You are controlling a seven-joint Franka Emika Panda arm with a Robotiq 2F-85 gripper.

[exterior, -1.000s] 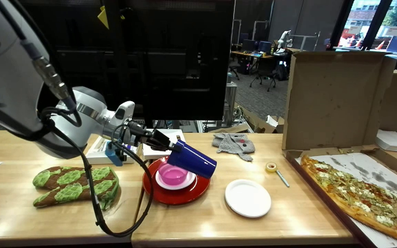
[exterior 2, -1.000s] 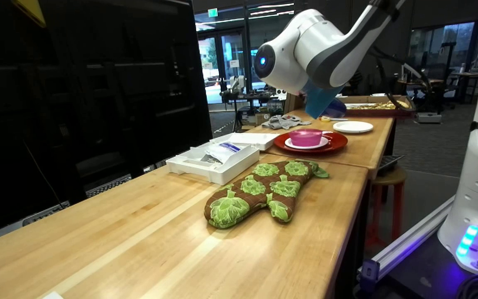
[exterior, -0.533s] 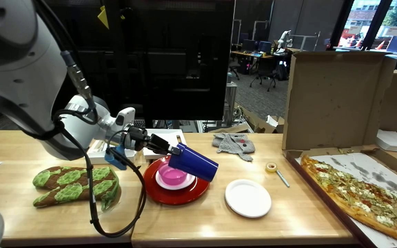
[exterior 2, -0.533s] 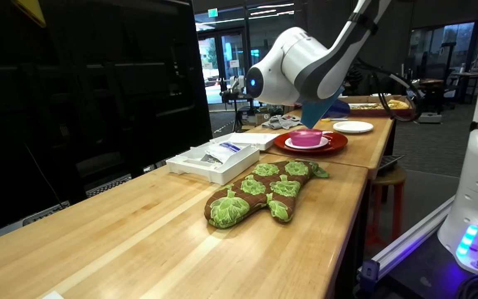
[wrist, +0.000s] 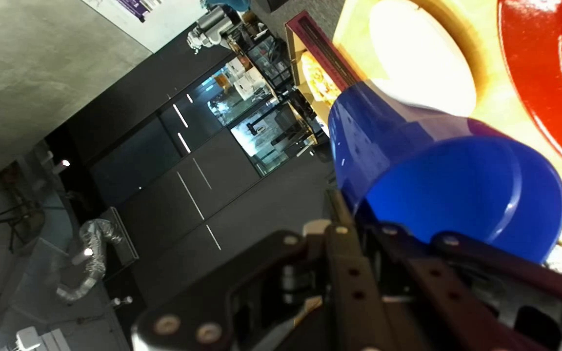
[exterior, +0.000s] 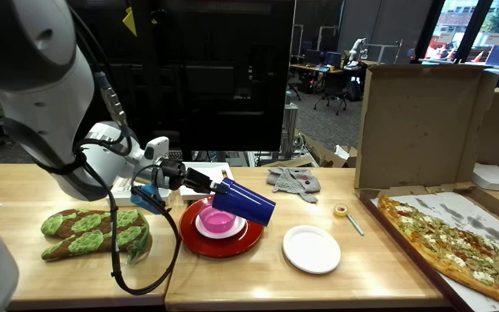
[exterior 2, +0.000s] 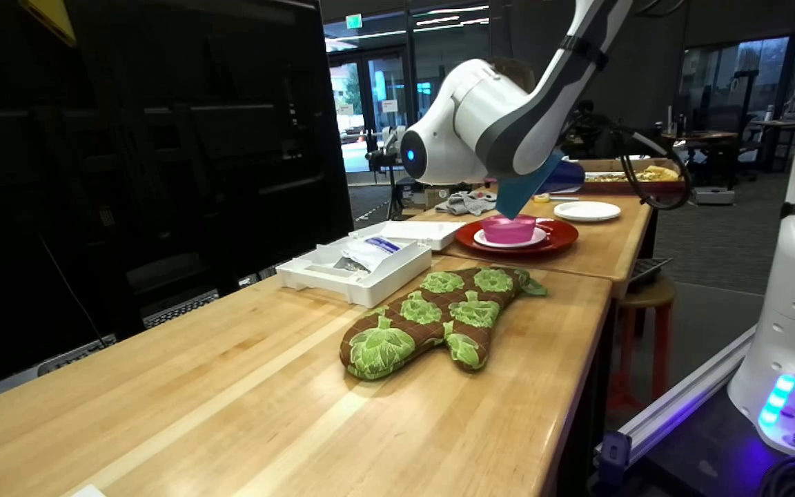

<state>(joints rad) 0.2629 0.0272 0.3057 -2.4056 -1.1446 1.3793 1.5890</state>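
My gripper (exterior: 220,187) is shut on the rim of a blue cup (exterior: 245,203). In the wrist view, one finger is inside the cup (wrist: 383,122) and one outside, with the cup's mouth toward the camera. The cup is tilted, its base pointing away and down. In an exterior view it appears above the far right side of a red plate (exterior: 219,250). A pink bowl (exterior: 215,220) sits on a small white plate (exterior: 235,230) on the red plate. In an exterior view the arm and a blue piece on the wrist (exterior 2: 525,190) partly hide the cup (exterior 2: 564,177).
White plates (exterior: 311,249) lie right of the red plate. A tape roll (exterior: 340,210), a marker (exterior: 355,225) and a grey knitted cloth (exterior: 293,180) lie beyond. An open pizza box (exterior: 418,130) holds pizza (exterior: 453,242). An oven mitt (exterior 2: 432,317) and white case (exterior 2: 363,269) lie nearby.
The arm has come lower and its elbow has swung rightward in an exterior view. The cup has shifted slightly to the right, still held by the rim. The objects on the table have not moved.
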